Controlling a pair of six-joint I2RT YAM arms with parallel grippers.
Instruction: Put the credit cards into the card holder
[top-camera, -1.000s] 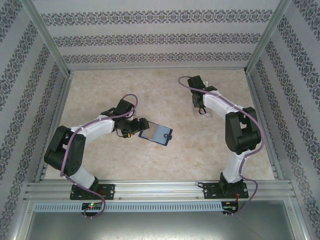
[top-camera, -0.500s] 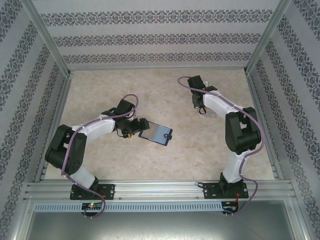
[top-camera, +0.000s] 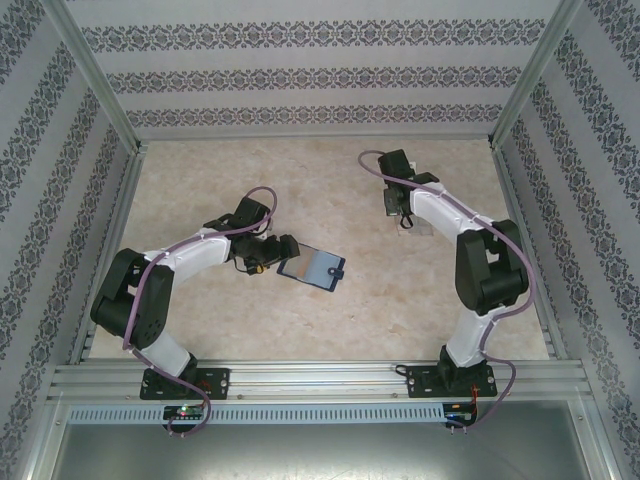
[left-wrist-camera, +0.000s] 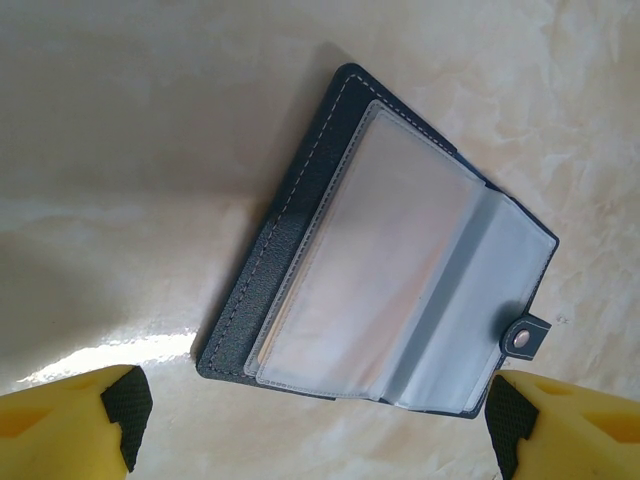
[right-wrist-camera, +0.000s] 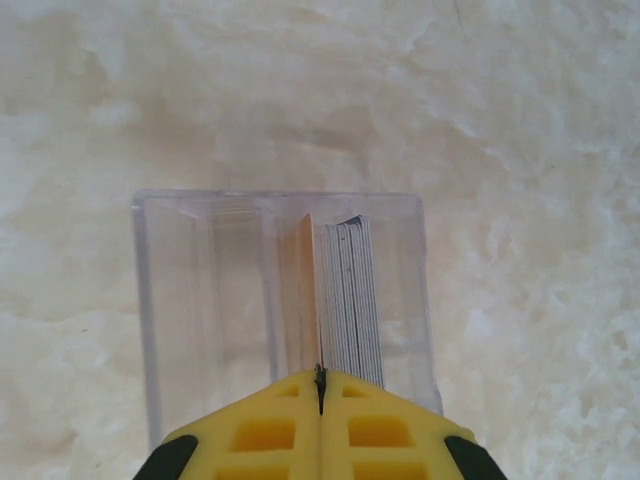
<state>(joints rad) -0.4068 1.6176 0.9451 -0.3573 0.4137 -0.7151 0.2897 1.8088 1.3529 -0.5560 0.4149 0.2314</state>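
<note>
card holder: open and flat on the table. Dark navy outside with pale stitching along the edge, pale grey-blue inside, clear sleeves stacked over the inside.
snap tab: small navy tab sticking out from one edge of the holder, metal stud on it.
card holder place: about mid-table in the top view, just right of the left hand, well apart from the clear box.
credit cards: thin stack standing on edge, pale edges with a dark top line. A thin orange-tinted upright piece sits just left of the stack.
cards place: inside the clear plastic box, in its right part, at the far right side of the table.
left hand: fingers spread wide with one yellow tip at each lower corner of the wrist view. The holder lies between and ahead of them, and they grip nothing.
left arm: elbow bent out to the left, forearm reaching right, hand low over the table at the holder's edge.
right hand: fingers pressed together, tips at the near wall of the box over the cards. Cannot tell if a card edge is caught between them.
right arm: elbow high on the right side, forearm angled back and left, hand pointing down at the box.
</note>
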